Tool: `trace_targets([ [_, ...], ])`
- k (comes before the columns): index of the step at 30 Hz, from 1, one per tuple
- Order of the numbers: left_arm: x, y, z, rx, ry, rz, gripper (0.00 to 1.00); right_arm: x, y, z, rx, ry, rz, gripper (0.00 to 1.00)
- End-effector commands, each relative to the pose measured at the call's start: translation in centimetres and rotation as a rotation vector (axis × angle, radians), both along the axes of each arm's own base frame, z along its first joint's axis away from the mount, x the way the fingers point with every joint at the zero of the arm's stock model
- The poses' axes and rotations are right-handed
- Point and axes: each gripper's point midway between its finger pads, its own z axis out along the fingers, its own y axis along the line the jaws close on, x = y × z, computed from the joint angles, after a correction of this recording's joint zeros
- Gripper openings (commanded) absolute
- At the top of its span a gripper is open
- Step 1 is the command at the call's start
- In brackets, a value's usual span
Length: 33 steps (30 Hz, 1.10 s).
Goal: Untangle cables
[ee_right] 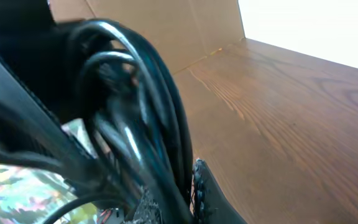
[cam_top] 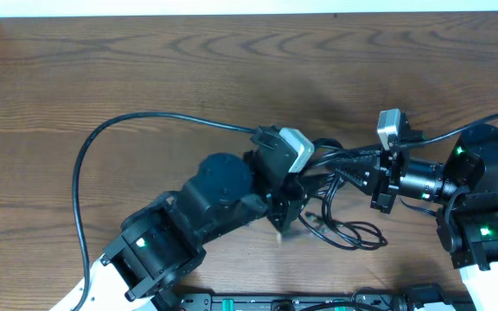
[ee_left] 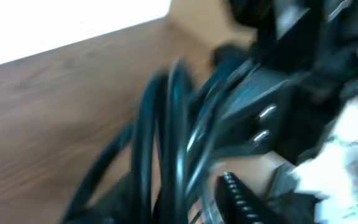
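You worked in what looked like a robotics lab: a wood-grain tabletop (cam_top: 145,60), a cardboard wall (ee_right: 166,31) at its edge, robot arms (cam_top: 180,216).

A brown wood-grain table (cam_top: 145,60) fills the overhead view — a white strip (cam_top: 232,6) runs along its far edge. A tan panel (ee_right: 166,25) stands upright at the table's end

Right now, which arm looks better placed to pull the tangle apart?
Probably the right: the right gripper is shut on the cables; the left gripper sits beside them, its grip unclear.
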Motion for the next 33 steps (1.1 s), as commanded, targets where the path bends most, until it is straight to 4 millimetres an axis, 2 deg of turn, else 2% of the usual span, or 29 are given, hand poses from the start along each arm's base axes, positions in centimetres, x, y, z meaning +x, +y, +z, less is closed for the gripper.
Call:
trace_targets([
  [1, 2.0, 2.2, -0.1, 0.062, -0.044, 0.159, 0.5, -0.2, 0.0, 0.5, 0.007, -0.008, 0.006, 0.01],
  [10, 1.6, 3.6, -0.5, 0.082, -0.021, 0.197, 0.56, 1.0, -0.4, 0.1, -0.007, 0.016, -0.068, 0.01],
  [15, 2.3, 5.5, -1.1, 0.137, -0.032, 0.285, 0.59, 1.0, -0.5, 0.0, -0.007, 0.033, -0.074, 0.01],
  [19, 2.0, 5.7, -0.5, 0.091, -0.007, 0.303, 0.6, 1.8, -0.9, -0.2, 0.004, 0.1, -0.131, 0.01],
  [23, 1.7, 5.7, -0.1, 0.016, 0.062, 0.33, 0.6, 1.8, -0.9, 0.0, 0.008, 0.089, -0.131, 0.01],
  [27, 1.2, 5.2, -0.7, 0.026, 0.093, 0.292, 0.6, 1.7, -0.8, 0.7, 0.038, 0.101, -0.121, 0.01],
  [33, 1.2, 4.9, -2.4, 0.076, 0.14, 0.293, 0.59, 1.9, -0.7, 2.9, 0.104, 0.083, -0.114, 0.01],
])
